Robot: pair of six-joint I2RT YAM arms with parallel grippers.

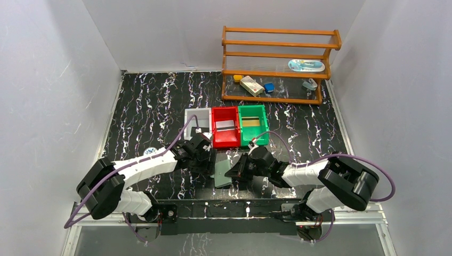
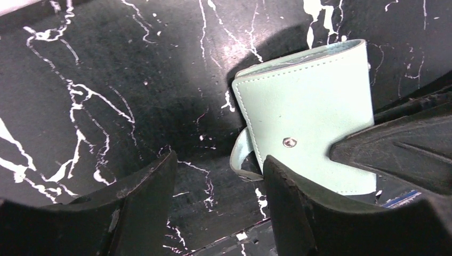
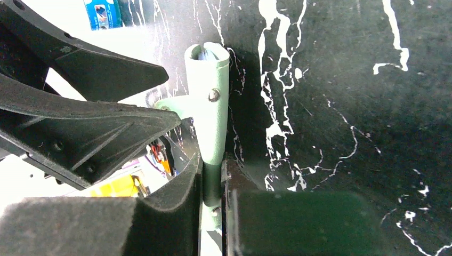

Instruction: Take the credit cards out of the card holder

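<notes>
Black marbled tabletop [image 1: 149, 106] beneath card holder [image 1: 223, 173] — pale walls [image 1: 53, 80]

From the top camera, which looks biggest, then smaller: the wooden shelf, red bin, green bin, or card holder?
Biggest first:
wooden shelf
red bin and green bin, alike
card holder, smallest, though partly hidden
</notes>
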